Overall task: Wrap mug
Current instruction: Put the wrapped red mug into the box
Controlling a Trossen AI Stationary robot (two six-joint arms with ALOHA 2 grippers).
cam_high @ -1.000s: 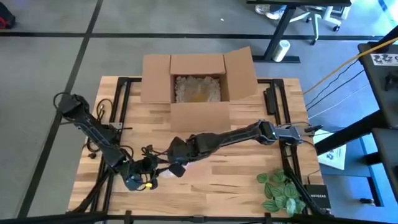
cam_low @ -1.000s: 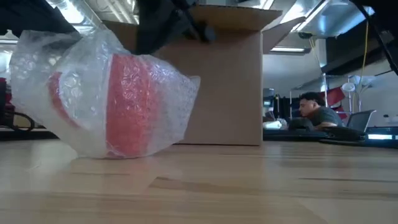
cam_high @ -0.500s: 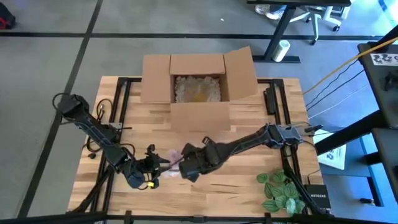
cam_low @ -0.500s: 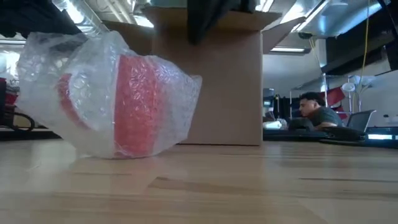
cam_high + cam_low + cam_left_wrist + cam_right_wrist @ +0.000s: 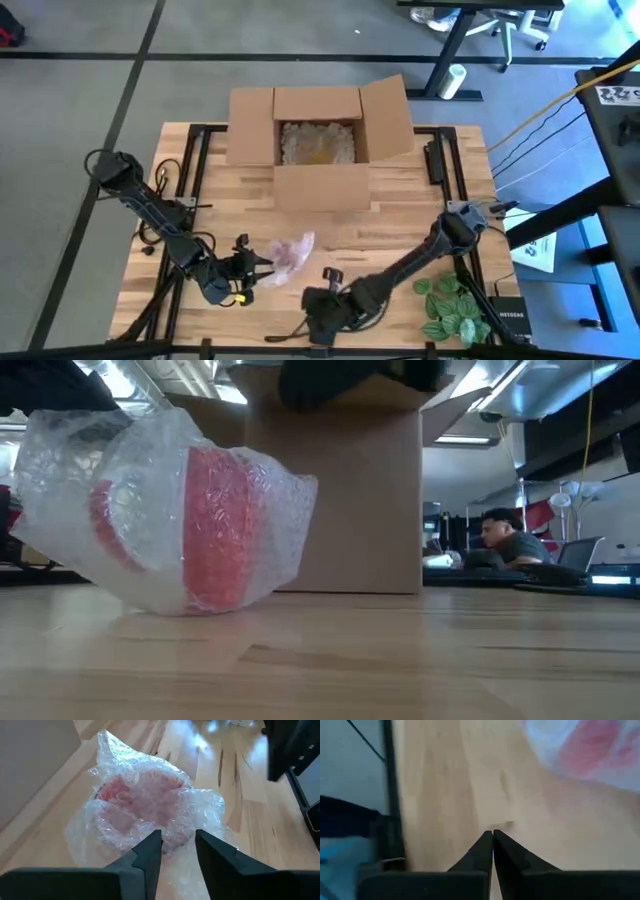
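On the wooden surface (image 5: pixel 400 225), in front of the cardboard box (image 5: pixel 318 140), the red mug (image 5: pixel 215 525) is seen lying swathed in bubble wrap (image 5: pixel 150 810), flanked by the left end effector (image 5: pixel 176 851), parted, and the right end effector (image 5: pixel 492 851), clenched empty.

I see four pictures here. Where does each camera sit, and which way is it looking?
High view: above the table, looking straight down; both arms, cardboard box, bubble-wrapped mug.
Low view: at tabletop height, looking across; wrapped mug before the box, a person behind.
Left wrist view: on the left arm; left claw open by the mug.
Right wrist view: on the right arm; right claw shut over wood.
All four show the mug.
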